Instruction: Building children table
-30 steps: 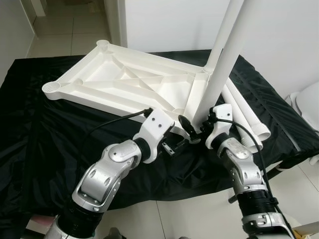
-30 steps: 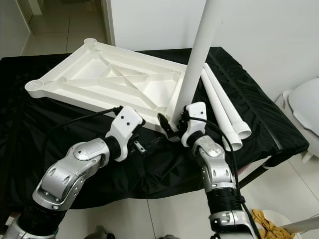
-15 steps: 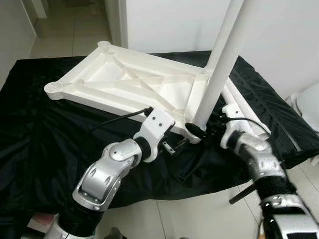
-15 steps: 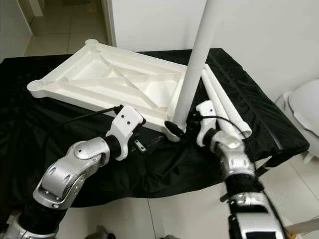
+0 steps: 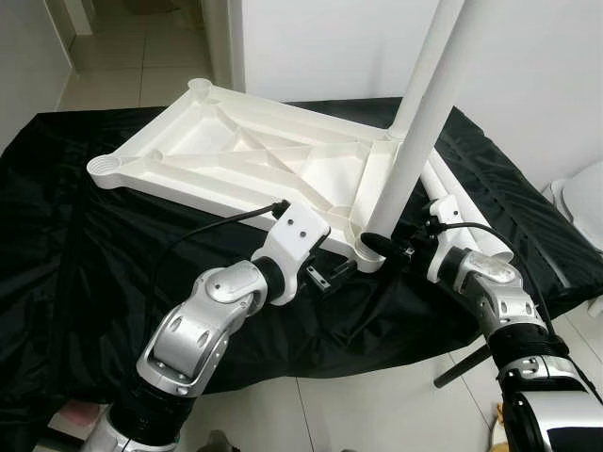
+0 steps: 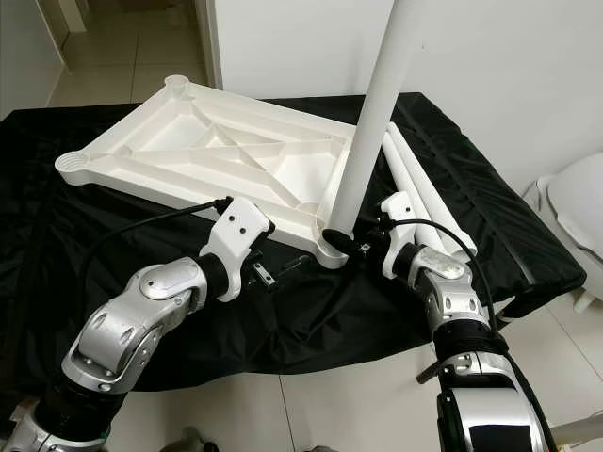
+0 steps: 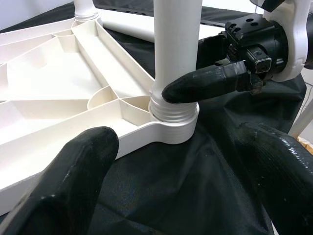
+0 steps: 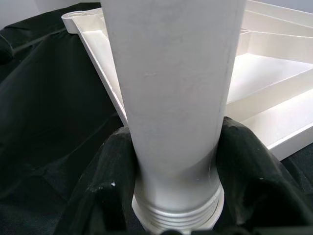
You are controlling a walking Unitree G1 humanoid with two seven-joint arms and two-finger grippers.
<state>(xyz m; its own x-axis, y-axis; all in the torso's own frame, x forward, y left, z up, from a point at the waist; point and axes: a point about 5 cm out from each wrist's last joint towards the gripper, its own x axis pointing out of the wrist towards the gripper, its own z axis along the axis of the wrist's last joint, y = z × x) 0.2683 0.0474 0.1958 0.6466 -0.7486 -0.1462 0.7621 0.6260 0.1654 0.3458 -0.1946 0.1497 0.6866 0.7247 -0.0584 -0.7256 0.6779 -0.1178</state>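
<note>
The white table top [image 5: 236,160] lies upside down on a black cloth [image 5: 85,264]. One white leg [image 5: 415,132] stands upright in its near right corner socket [image 7: 173,117]. My right gripper [image 5: 377,247] is shut on this leg just above the threaded base, with a finger [image 8: 107,181] on either side of the leg [image 8: 173,88]. My left gripper [image 5: 330,273] is open, hovering at the top's front edge just left of that socket, with nothing between its fingers [image 7: 63,186]. A second leg base [image 7: 84,6] sits in the far right corner.
Loose white legs [image 5: 471,217] lie on the cloth to the right of the top. A white rounded fixture [image 5: 579,202] stands at the far right, a white wall [image 5: 320,47] behind. Tiled floor [image 5: 358,414] lies below the cloth's front edge.
My right forearm has swung out to the right and lower while its gripper stayed at the base of the upright leg. The left arm has barely moved.
</note>
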